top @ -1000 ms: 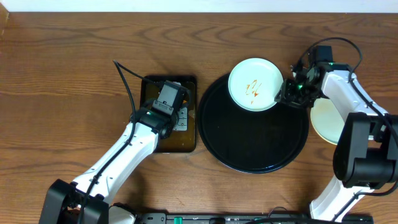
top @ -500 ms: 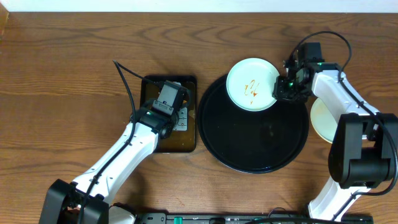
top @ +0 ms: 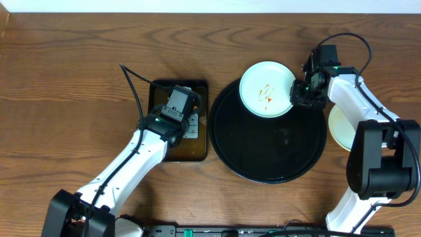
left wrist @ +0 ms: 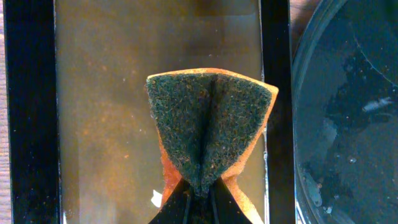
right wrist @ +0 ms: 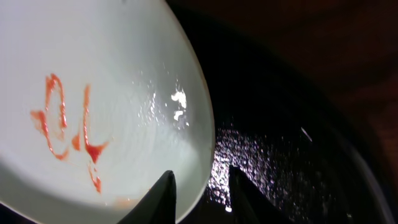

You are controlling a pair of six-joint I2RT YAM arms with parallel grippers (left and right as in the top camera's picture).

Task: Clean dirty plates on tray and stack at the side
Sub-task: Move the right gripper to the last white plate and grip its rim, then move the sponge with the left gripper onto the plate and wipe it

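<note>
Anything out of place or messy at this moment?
The mint plate, streaked with orange sauce, overhangs the black tray's far rim rather than lying inside it. The right tool straddles its edge. Otherwise nothing stands out.

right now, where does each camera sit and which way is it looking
Overhead: above the table, looking straight down on the tray, both arms showing.
Left wrist: looks down past the left gripper, shut on a sponge over the pan.
Right wrist: looks along the right gripper closing on the mint plate's rim.
All three views show the tray.
</note>
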